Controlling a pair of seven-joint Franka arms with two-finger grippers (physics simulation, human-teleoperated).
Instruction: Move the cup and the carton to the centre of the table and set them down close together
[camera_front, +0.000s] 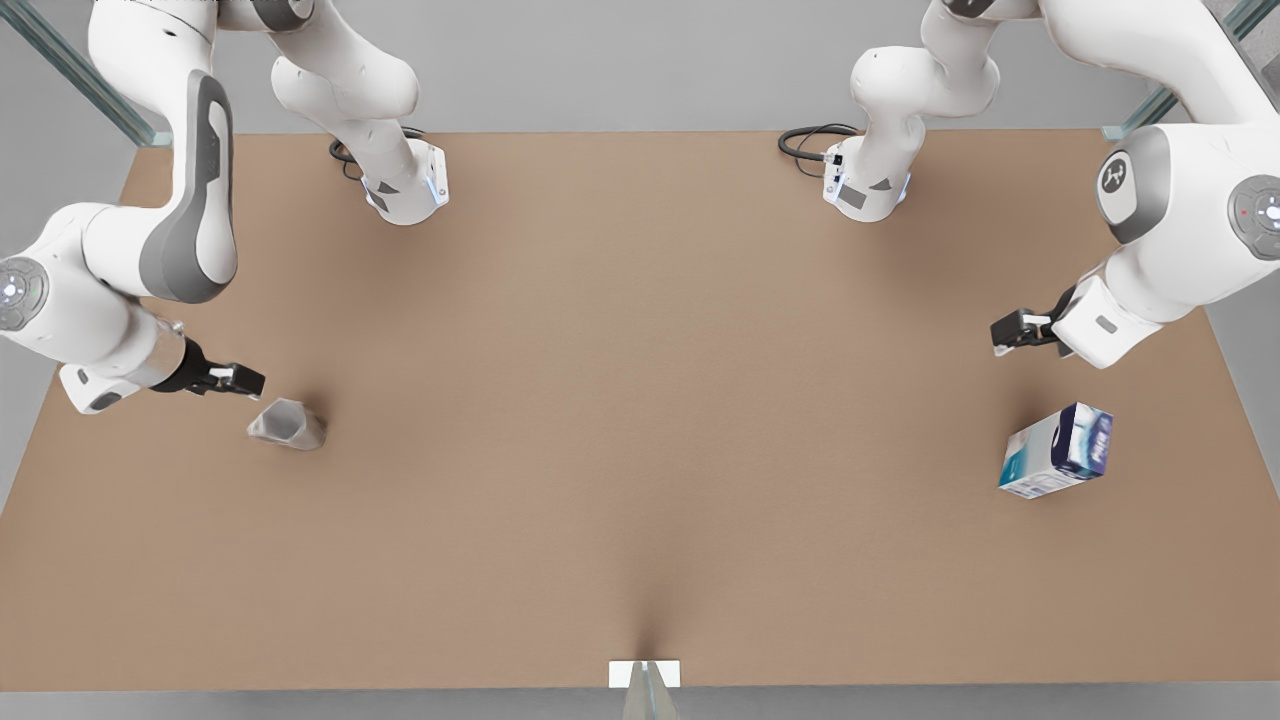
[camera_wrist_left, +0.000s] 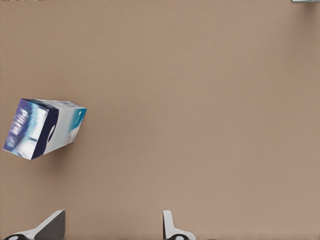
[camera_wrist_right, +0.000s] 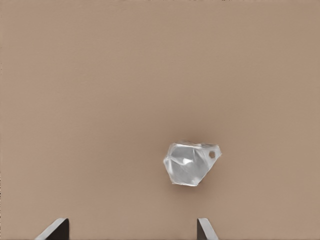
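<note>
The silvery faceted cup (camera_front: 288, 424) stands on the brown table (camera_front: 640, 380) at the front view's left. My right gripper (camera_front: 245, 380) hovers just beside it, open and holding nothing. In the right wrist view the cup (camera_wrist_right: 190, 164) lies ahead of the spread fingers (camera_wrist_right: 204, 229), apart from them. The white, teal and navy carton (camera_front: 1058, 450) rests at the front view's right. My left gripper (camera_front: 1010, 330) is open above and behind it. In the left wrist view the carton (camera_wrist_left: 45, 127) sits off to one side of the open fingers (camera_wrist_left: 167, 225).
Both arm bases (camera_front: 405, 185) (camera_front: 865, 185) stand at the table's far edge with black cables beside them. A small white marker (camera_front: 644, 674) lies at the middle of the near edge. A broad stretch of bare tabletop separates cup and carton.
</note>
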